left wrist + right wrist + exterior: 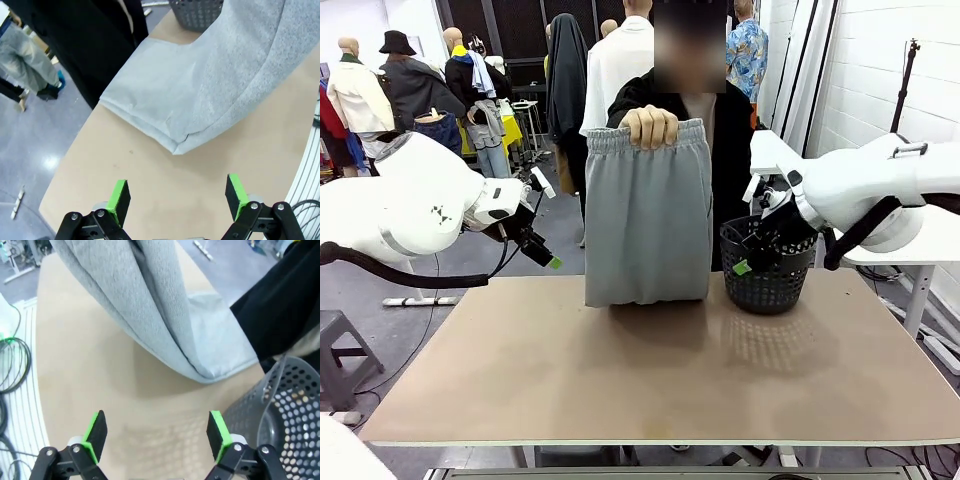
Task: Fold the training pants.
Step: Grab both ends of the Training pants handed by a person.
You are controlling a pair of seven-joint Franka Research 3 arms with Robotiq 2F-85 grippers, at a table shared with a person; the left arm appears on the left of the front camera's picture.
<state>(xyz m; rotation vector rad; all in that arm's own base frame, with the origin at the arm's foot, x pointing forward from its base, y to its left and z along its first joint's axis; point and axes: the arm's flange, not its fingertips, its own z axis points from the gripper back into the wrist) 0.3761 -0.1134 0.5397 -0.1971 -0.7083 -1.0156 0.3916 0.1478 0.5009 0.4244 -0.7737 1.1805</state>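
The training pants are light grey and hang upright at the table's far edge, held by the waistband in a person's hand; their leg ends hang just above the tabletop. My left gripper hovers open to the left of the pants, above the table's far left corner. In the left wrist view the pants lie ahead of the open gripper, apart from it. My right gripper is open to the right of the pants, in front of the black basket. The right wrist view shows the pants beyond the open gripper.
A black perforated basket stands on the table's far right, next to the pants; its rim sits close by the right fingertip. The person in black stands behind the wooden table. Clothes racks stand behind.
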